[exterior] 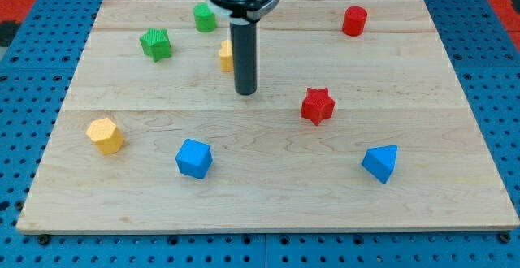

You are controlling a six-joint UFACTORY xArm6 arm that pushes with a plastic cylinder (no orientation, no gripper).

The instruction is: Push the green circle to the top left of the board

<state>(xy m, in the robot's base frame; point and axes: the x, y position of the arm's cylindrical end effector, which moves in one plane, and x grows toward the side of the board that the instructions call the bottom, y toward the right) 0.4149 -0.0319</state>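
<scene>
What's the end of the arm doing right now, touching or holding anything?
My tip: a bare rod with no jaws, holding nothing; it sits just to the view's right of the yellow block, below and right of the green circle.

1. No text, label, brand, number or sign can be read anywhere in the camera view.
2. The wooden board [268, 195] shows only bare grain and plank seams, with no markings.
3. The coloured blocks carry no letters or numbers on any visible face.
4. The blue perforated surface [24, 97] around the board has only rows of holes, no writing.
</scene>
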